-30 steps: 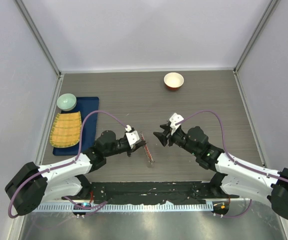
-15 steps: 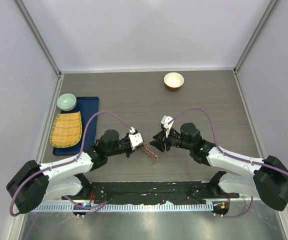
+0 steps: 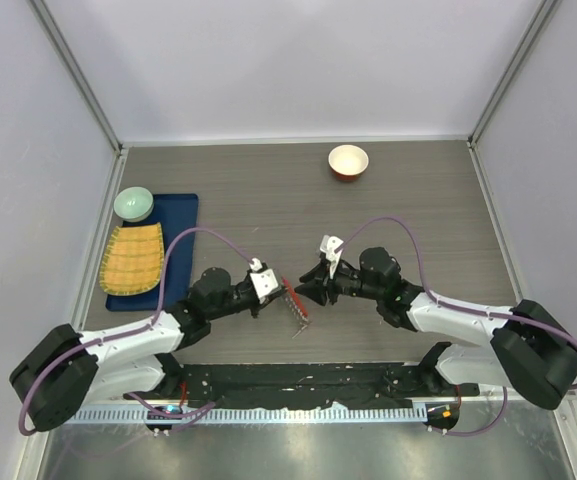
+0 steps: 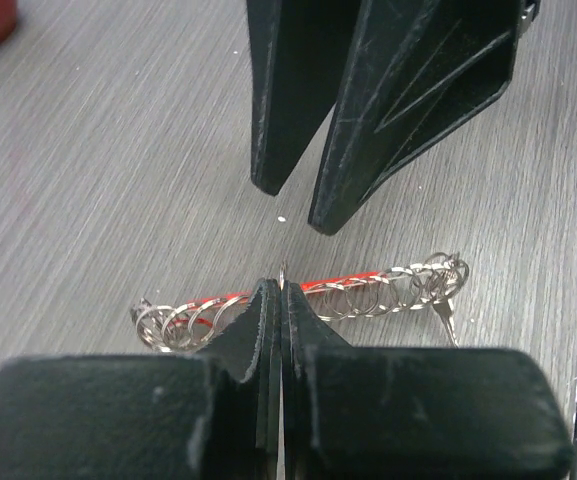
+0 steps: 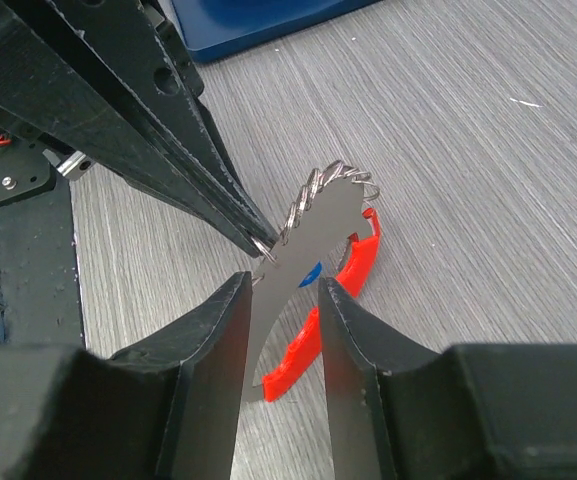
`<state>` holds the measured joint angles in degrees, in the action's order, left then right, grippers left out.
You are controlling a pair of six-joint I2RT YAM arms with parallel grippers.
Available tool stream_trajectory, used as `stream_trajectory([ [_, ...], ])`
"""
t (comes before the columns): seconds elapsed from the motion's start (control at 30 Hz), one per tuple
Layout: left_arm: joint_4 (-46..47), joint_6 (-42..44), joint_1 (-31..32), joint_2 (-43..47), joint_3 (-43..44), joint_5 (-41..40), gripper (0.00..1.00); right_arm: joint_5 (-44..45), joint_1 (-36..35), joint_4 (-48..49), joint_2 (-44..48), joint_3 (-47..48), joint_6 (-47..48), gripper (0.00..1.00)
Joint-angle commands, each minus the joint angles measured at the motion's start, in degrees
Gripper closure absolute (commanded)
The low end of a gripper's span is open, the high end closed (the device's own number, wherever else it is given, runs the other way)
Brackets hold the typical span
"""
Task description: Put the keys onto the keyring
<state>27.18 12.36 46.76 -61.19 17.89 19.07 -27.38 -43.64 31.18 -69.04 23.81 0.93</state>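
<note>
The two arms meet low over the wooden table (image 3: 418, 200), near its front edge, tips almost touching.

The left end effector (image 4: 281, 290) has its fingers pressed flat together, with only a thin sliver of metal poking out at the tips. In the right wrist view that sliver looks like a loop of the silvery coil, and the fingers are pinched on the keyring (image 4: 368, 285) near its middle.

The keyring is stretched out just past those fingertips, a red curved bar with the coil of silvery rings running along it. It sits low over the table (whether it rests flat or is partly lifted I cannot tell).

The right end effector (image 5: 283, 283) faces the left one from the other side. Its fingers stand a narrow gap apart, and that gap is empty; the flat silvery piece seen through it is part of the keyring. The empty fingers point toward the left fingertips. A small patch of blue shows at the flat piece's edge, with the red bar just behind it.

A red-rimmed white bowl (image 3: 348, 161) stands well apart at the far side of the table.
</note>
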Motion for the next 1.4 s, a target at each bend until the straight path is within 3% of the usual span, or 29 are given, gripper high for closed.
stream_trajectory([
  [0.0,15.61,-6.02,-0.01,1.69,-4.95,-3.33,1.0,-0.31,0.13,7.14,-0.92,-0.96,-0.84,0.61],
  [0.33,36.44,-15.69,-0.01,-2.35,-10.07,-4.4,1.0,-1.8,0.13,15.05,-4.7,-3.24,-3.83,0.61],
  [1.17,39.0,-17.55,-0.01,-3.15,-8.05,5.19,0.99,-7.69,1.36,30.96,-5.58,-7.9,-7.7,0.63],
  [1.27,39.0,-17.72,-0.01,-2.8,-7.96,5.54,0.99,-8.92,1.27,31.66,-5.67,-7.99,-7.87,0.65],
  [1.37,39.53,-17.98,0.08,-2.71,-8.05,5.98,0.98,-9.8,1.27,31.75,-5.76,-7.9,-7.96,0.74],
])
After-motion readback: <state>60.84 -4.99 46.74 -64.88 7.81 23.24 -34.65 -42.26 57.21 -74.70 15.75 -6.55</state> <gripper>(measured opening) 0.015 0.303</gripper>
